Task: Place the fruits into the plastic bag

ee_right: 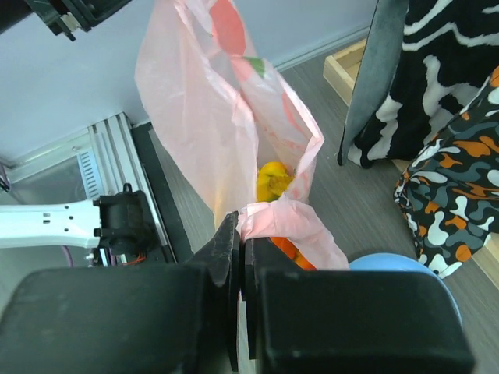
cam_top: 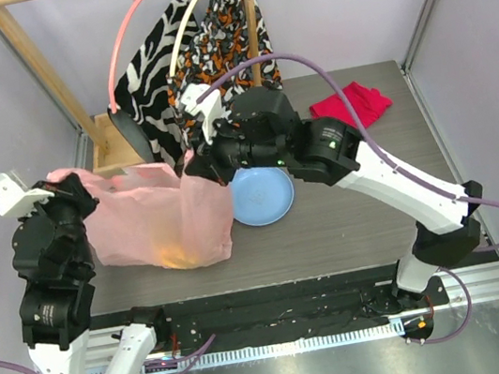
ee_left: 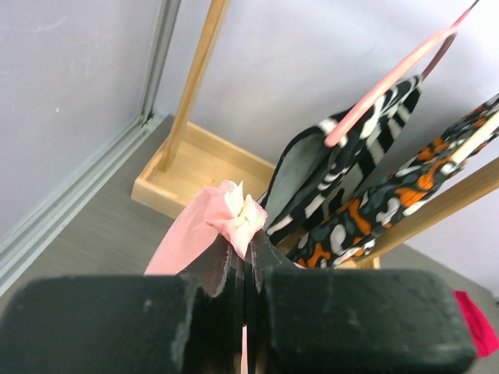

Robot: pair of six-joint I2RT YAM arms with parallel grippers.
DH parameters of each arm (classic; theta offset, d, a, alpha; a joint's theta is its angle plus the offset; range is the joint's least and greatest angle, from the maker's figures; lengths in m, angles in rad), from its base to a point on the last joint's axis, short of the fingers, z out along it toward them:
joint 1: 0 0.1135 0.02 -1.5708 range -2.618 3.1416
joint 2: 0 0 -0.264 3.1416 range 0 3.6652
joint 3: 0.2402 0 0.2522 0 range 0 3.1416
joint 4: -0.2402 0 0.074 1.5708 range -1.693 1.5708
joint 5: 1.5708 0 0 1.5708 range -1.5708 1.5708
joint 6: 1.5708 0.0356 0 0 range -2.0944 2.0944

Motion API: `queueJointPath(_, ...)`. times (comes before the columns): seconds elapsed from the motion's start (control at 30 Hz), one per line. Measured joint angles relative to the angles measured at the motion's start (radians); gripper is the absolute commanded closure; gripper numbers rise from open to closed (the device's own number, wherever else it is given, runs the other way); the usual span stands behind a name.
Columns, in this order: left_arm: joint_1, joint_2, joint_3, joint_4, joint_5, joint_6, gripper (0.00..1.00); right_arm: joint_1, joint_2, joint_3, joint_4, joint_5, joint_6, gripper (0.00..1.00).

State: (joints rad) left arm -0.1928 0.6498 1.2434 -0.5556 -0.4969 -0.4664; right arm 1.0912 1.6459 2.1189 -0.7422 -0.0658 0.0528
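Observation:
The pale-pink plastic bag (cam_top: 154, 216) hangs above the table, held stretched between both grippers. My left gripper (cam_top: 67, 185) is shut on the bag's bunched left handle (ee_left: 238, 216). My right gripper (cam_top: 193, 169) is shut on the bag's right edge (ee_right: 284, 222). In the right wrist view the bag's mouth gapes, and inside it lie a yellow fruit (ee_right: 273, 181) and an orange one (ee_right: 293, 251). From above, the fruit shows only as a yellow-orange glow (cam_top: 180, 253) through the plastic. The apple and the green-yellow fruit are hidden.
A round blue plate (cam_top: 265, 196) lies just right of the bag, under the right arm. A red cloth (cam_top: 352, 104) lies at the back right. Patterned garments (cam_top: 209, 51) hang on a wooden rack (cam_top: 110, 143) behind the bag.

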Motion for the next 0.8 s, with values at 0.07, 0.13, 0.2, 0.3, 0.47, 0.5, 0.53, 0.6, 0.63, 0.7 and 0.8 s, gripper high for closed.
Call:
queueJointPath(0.07, 0.0, -0.012, -0.024, -0.003, 0.0, 0.007, 1.0, 0.0, 0.001, -0.043, 0.028, 0.0, -0.002, 0.94)
queueJointPath(0.13, 0.0, -0.02, -0.053, -0.028, -0.003, 0.006, 0.95, 0.0, 0.016, -0.084, 0.041, 0.0, -0.003, 0.85)
queueJointPath(0.2, 0.0, -0.019, -0.069, -0.074, -0.009, -0.002, 0.61, 0.0, 0.037, -0.126, 0.042, -0.001, -0.005, 0.56)
queueJointPath(0.3, 0.0, -0.02, -0.072, -0.132, -0.011, -0.018, 0.17, 0.0, 0.065, -0.171, 0.04, -0.004, -0.009, 0.14)
queueJointPath(0.47, 0.0, -0.036, -0.073, -0.171, -0.004, -0.052, 0.0, 0.0, 0.058, -0.216, 0.052, -0.002, -0.022, 0.0)
queueJointPath(0.5, 0.0, -0.039, -0.073, -0.172, -0.003, -0.053, 0.0, 0.0, 0.05, -0.224, 0.06, 0.003, -0.022, 0.0)
queueJointPath(0.53, 0.0, -0.043, -0.073, -0.174, 0.0, -0.053, 0.0, -0.003, 0.032, -0.244, 0.076, 0.013, -0.019, 0.0)
queueJointPath(0.6, 0.0, -0.051, -0.072, -0.181, 0.0, -0.051, 0.0, -0.016, -0.012, -0.28, 0.104, 0.026, -0.002, 0.0)
queueJointPath(0.63, 0.0, -0.055, -0.071, -0.185, -0.001, -0.05, 0.0, -0.026, -0.037, -0.301, 0.124, 0.034, 0.008, 0.0)
queueJointPath(0.7, 0.0, -0.068, -0.064, -0.195, -0.004, -0.045, 0.0, -0.075, -0.109, -0.364, 0.178, 0.04, 0.04, 0.0)
queueJointPath(0.8, 0.0, -0.082, -0.039, -0.212, -0.019, -0.029, 0.0, -0.216, -0.249, -0.487, 0.266, 0.079, 0.099, 0.0)
